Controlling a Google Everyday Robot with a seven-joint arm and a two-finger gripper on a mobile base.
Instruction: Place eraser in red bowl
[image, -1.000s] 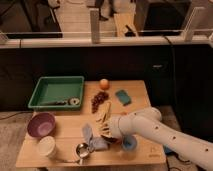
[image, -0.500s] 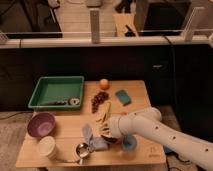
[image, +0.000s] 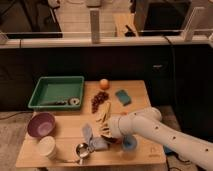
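The gripper (image: 107, 131) hung low over the front middle of the wooden table (image: 135, 88), at the end of a smooth white arm whose far part ran off the right edge. Whether it was spread or closed could not be told, and the eraser could not be picked out anywhere, so its place stayed unclear. Just beside the gripper lay a crumpled blue cloth (image: 92, 140), a shiny metal cup (image: 81, 150) and, half hidden under the arm, a small blue cup (image: 129, 144). The round reddish-purple bowl (image: 41, 124) sat well apart at the left, above a white cup (image: 47, 147). Farther back were a green plastic tray (image: 56, 80), an orange (image: 103, 83), dark grapes (image: 99, 100) and a teal sponge (image: 123, 96).
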